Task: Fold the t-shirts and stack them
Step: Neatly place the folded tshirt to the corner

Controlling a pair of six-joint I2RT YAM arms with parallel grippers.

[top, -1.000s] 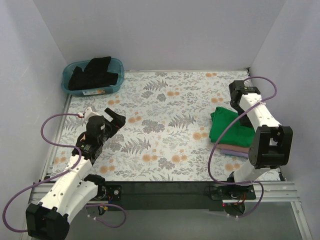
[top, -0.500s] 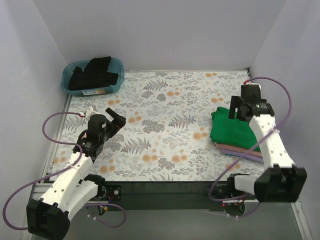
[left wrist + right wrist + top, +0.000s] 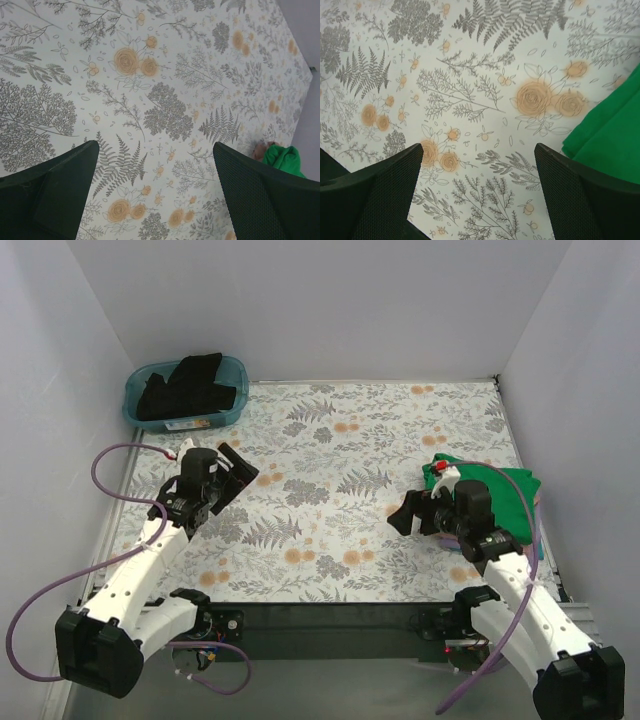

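Note:
A folded bright green t-shirt (image 3: pixel 505 495) tops a stack at the table's right side; the shirts under it are mostly hidden by my right arm. A black t-shirt (image 3: pixel 190 385) lies bunched in the teal tub (image 3: pixel 130 400) at the back left. My right gripper (image 3: pixel 408 515) is open and empty, low over the table just left of the stack. The green shirt's edge shows in the right wrist view (image 3: pixel 615 135). My left gripper (image 3: pixel 235 475) is open and empty above the left part of the table. The left wrist view shows the green shirt (image 3: pixel 282 159) far off, with a pink sliver (image 3: pixel 259 150).
The table carries a floral cloth (image 3: pixel 330 470). White walls close in the left, back and right sides. The right arm's purple cable (image 3: pixel 535 540) loops over the stack.
My right arm swung from above the stack's back out to the left; its gripper now points left beside the stack. My left gripper barely moved.

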